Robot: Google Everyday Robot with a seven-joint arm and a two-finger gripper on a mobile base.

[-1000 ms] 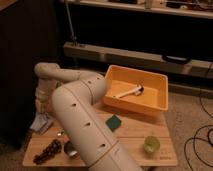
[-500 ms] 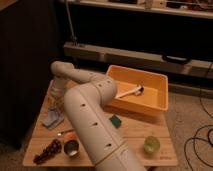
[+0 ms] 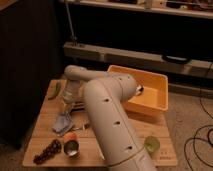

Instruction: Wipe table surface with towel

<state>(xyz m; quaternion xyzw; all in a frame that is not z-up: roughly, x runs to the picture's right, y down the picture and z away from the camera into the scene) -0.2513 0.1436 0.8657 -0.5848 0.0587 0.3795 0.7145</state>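
A crumpled pale blue-grey cloth towel (image 3: pixel 63 122) lies bunched on the left half of the light wooden slatted bench (image 3: pixel 44 117), just above a bunch of dark grapes (image 3: pixel 47 150) and a small metal cup (image 3: pixel 71 148). The white arm's gripper (image 3: pixel 70 106) hangs directly over the towel (its fingers are closed on the cloth). A yellow plastic tub (image 3: pixel 149 95) sits at the bench's right rear.

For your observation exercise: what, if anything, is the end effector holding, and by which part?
The towel, by its upper part. The end effector hangs low at the table's left side, grasping the crumpled towel.
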